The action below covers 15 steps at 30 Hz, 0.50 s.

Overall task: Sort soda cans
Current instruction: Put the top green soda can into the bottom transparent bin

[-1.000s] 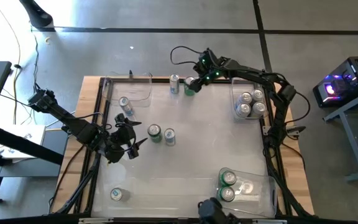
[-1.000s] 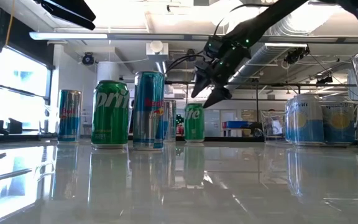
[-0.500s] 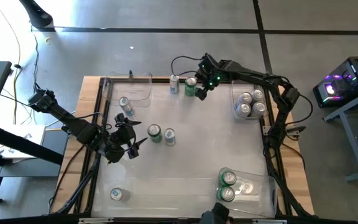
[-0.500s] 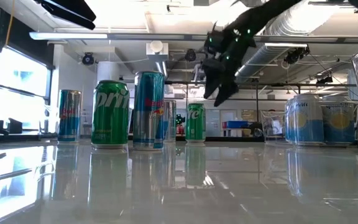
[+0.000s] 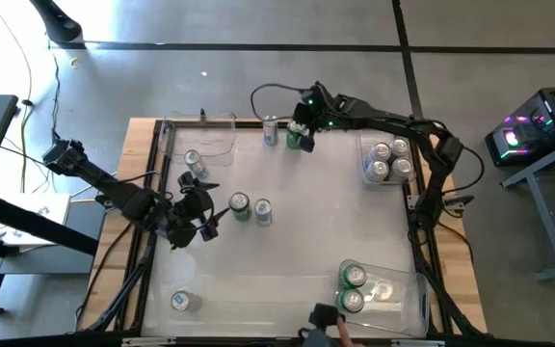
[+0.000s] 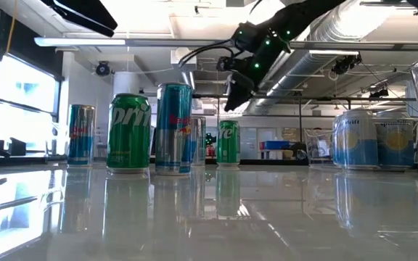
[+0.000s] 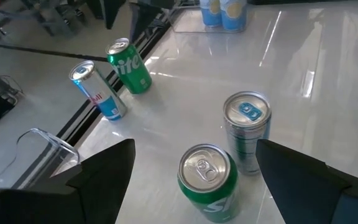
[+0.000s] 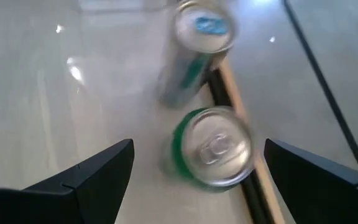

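At the near edge of the glossy white counter [image 5: 306,241] stands a lone silver-topped can [image 5: 179,301], and on the other side a clear plastic bin [image 5: 408,289] holding green cans [image 5: 353,277].

In the middle, a green aluminium can [image 5: 240,205] and a slim silver-and-blue can [image 5: 262,211] stand upright, just beside each other. The left hand [image 5: 203,214] hovers close to them with its dark fingers spread wide and nothing between them; its wrist view looks down on both tops. A blue-and-silver can [image 5: 194,163] stands farther back, near an empty-looking clear bin [image 5: 205,135].

At the far edge, the right hand [image 5: 302,123] hangs above a small green can [image 5: 295,139], fingers wide and empty, the can's shiny top framed between them in its wrist view. A slim silver can [image 5: 271,129] stands just beside it. Off to the right, a clear bin [image 5: 366,154] holds several silver-white cans [image 5: 385,160].

These cans are likely light, stiff enough, but thin-walled and slick; if empty they would tip or dent easily. The green can is best taken across its round body, around mid-height or a little above, fingers coming down either side, clear of its slim neighbour.
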### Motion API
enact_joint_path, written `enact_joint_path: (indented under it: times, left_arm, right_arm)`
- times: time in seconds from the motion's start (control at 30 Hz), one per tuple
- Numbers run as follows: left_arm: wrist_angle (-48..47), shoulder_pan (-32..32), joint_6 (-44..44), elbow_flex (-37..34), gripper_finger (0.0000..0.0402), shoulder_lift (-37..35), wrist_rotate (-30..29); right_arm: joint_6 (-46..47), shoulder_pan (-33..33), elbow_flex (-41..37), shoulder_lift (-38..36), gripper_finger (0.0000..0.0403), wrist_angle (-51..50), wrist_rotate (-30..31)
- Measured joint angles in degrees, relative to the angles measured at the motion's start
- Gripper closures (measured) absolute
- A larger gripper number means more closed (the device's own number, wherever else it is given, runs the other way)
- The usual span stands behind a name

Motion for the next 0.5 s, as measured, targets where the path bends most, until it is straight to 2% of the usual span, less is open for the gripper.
enact_joint_path:
  times: [0.17,0.33,0.5]
  left_arm:
    - [-0.02,2.01,0.78,0.0,0.0073,0.0,0.83]
    - [0.06,3.65,1.16,0.0,0.0073,0.0,3.35]
    - [0.07,4.6,1.47,0.0,0.0073,0.0,3.99]
  right_arm:
    - [6.04,-3.11,0.0,0.88,0.0046,3.68,-5.97]
    - [7.35,-4.81,-0.02,2.31,0.0045,3.58,-7.23]
    - [10.29,-5.48,-0.02,3.84,0.0045,4.81,-11.41]
